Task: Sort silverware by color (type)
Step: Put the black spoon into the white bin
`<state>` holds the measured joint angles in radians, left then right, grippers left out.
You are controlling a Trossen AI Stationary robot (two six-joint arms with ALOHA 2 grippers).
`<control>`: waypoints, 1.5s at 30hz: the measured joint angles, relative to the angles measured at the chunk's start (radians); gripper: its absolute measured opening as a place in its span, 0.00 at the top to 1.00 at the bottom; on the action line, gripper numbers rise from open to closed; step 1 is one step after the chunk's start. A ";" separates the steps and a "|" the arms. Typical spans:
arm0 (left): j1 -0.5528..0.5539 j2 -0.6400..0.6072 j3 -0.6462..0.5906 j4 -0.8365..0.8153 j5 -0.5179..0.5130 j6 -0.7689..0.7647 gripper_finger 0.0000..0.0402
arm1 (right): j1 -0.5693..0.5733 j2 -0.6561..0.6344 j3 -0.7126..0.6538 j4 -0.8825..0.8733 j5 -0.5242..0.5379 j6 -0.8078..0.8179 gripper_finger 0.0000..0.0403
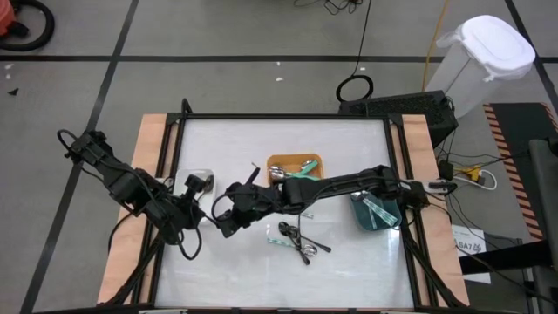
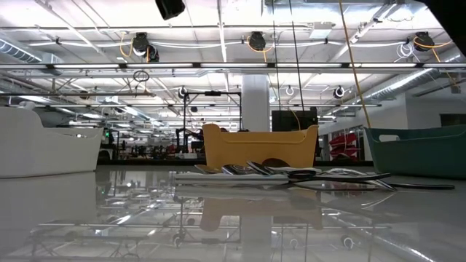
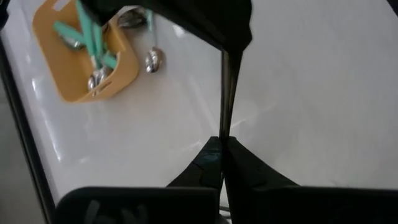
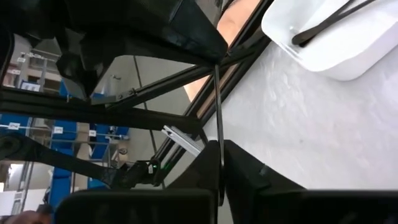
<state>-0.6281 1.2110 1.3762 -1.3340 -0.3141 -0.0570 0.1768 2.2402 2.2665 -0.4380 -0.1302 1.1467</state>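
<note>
Looking down on the bench (image 1: pixel 349 262), you see your two arms meeting left of its middle. The left gripper (image 1: pixel 209 218) reaches in from the left edge, and the right gripper (image 1: pixel 229 221) stretches across from the right, tip to tip with it.

In the left wrist view, the left gripper (image 3: pixel 222 140) has its jaws pressed together on one end of a thin black utensil (image 3: pixel 225 93). That utensil runs straight up into the dark body of the other arm. In the right wrist view, the right gripper (image 4: pixel 219 144) has its jaws closed on the same black utensil (image 4: pixel 217 106), so both arms hold it at once, in the air above the bench.

The rest of the silverware is in four places:
- **Loose pile:** A small pile (image 1: pixel 298 241) of silver and dark pieces lies on the bench, a little in front of its middle and right of the grippers.
- **Orange bin:** The orange bin (image 1: pixel 272 162), toward the back, holds teal-handled spoons (image 1: pixel 301 172).
- **White bin:** The white bin (image 1: pixel 197 174), just behind the left gripper, holds a black piece (image 4: pixel 329 25).
- **Dark teal bin:** The dark teal bin (image 1: pixel 359 218) sits by the right edge under the right arm, with a light-coloured piece inside that you cannot make out clearly.

From bench height, the pile (image 2: pixel 291 173) lies in front of the orange bin (image 2: pixel 258 145).
</note>
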 joint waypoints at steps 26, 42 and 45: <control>-0.109 -0.030 0.380 -0.021 -0.563 -0.802 0.51 | -0.033 -0.196 0.000 -0.285 0.145 -0.204 1.00; -0.149 -0.129 0.514 0.256 -0.608 -0.669 0.51 | 0.001 -0.280 0.001 0.242 0.452 -0.411 1.00; -0.149 -0.129 0.514 0.353 -0.577 -0.616 0.51 | 0.003 -0.255 0.000 0.346 0.455 -0.440 1.00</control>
<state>-0.7767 1.0820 1.8900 -0.9810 -0.8906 -0.6727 0.1799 1.9848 2.2670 -0.0920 0.3251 0.7063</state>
